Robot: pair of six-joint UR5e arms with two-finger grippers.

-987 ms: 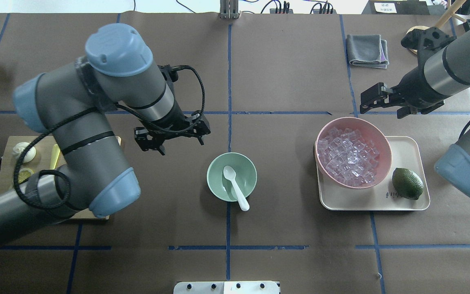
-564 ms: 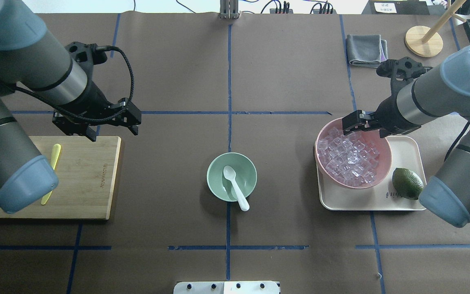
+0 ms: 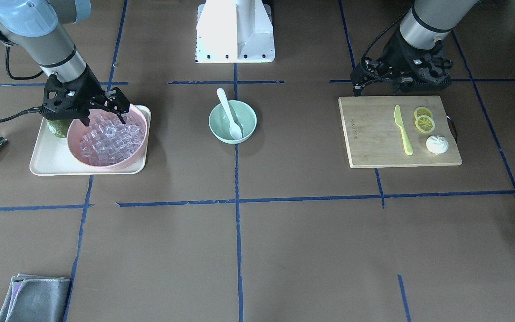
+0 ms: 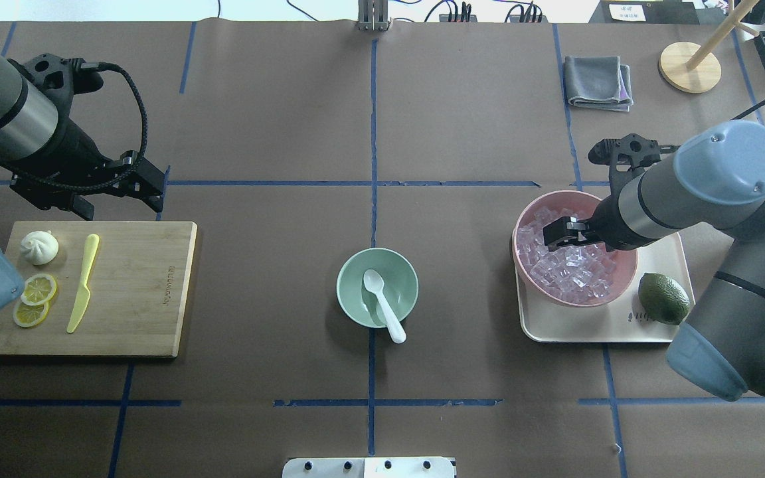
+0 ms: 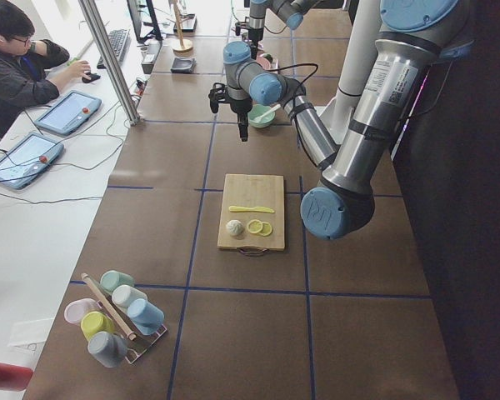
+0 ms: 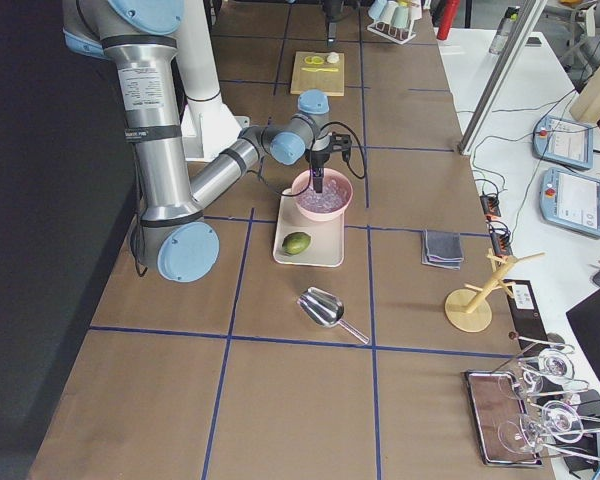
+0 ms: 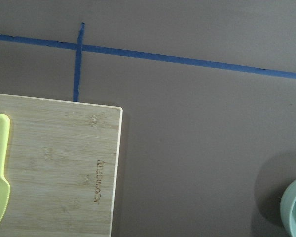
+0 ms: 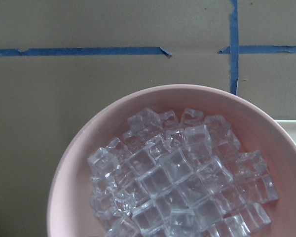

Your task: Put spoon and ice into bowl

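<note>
The white spoon (image 4: pixel 382 304) lies in the mint-green bowl (image 4: pixel 349 279) at the table's middle, with its handle over the near rim; both also show in the front view, spoon (image 3: pixel 229 112) and bowl (image 3: pixel 219 125). Clear ice cubes (image 4: pixel 572 262) fill the pink bowl (image 4: pixel 627 265), seen close in the right wrist view (image 8: pixel 177 177). My right gripper (image 4: pixel 558 238) is open and empty, low over the ice at the pink bowl's far side (image 3: pixel 103 117). My left gripper (image 4: pixel 120 204) is open and empty above the table just beyond the cutting board (image 4: pixel 143 292).
The pink bowl and a green lime (image 4: pixel 663 299) sit on a cream tray (image 4: pixel 661 239). The board holds a yellow-green knife (image 4: pixel 84 282), lemon slices (image 4: pixel 37 290) and a white bun (image 4: pixel 39 247). A grey cloth (image 4: pixel 596 81) and a wooden stand (image 4: pixel 689 66) are far right.
My left arm has drawn back to the left, away from the mint-green bowl. My right gripper has come down and in over the pink bowl's ice.
</note>
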